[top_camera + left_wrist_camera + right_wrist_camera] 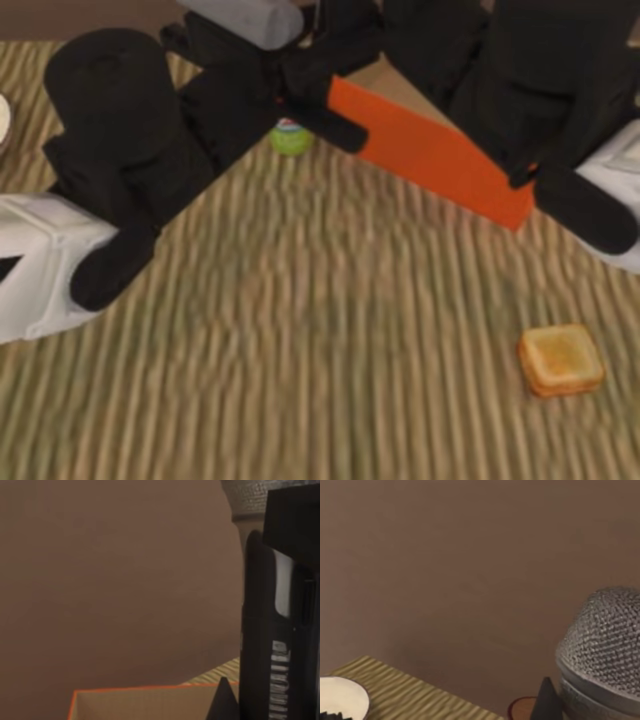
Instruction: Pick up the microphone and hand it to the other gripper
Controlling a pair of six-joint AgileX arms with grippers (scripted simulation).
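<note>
Where the two arms meet at the far middle of the worktop (330, 320), one microphone (605, 650) is held up in the air, its grey mesh head close before the right wrist camera and at the edge of the left wrist view. The left gripper (320, 115) reaches in from the left, the right gripper (420, 45) from the right. Both are near the microphone, but whether either is clamped on it I cannot tell.

On the worktop I count at least four other things, one of each:
- one green can (290, 138), just below the left gripper
- one orange box (440, 150), beside the can
- one piece of toast (560, 360), well apart at the near right
- one white plate (362, 692), at the far left edge
</note>
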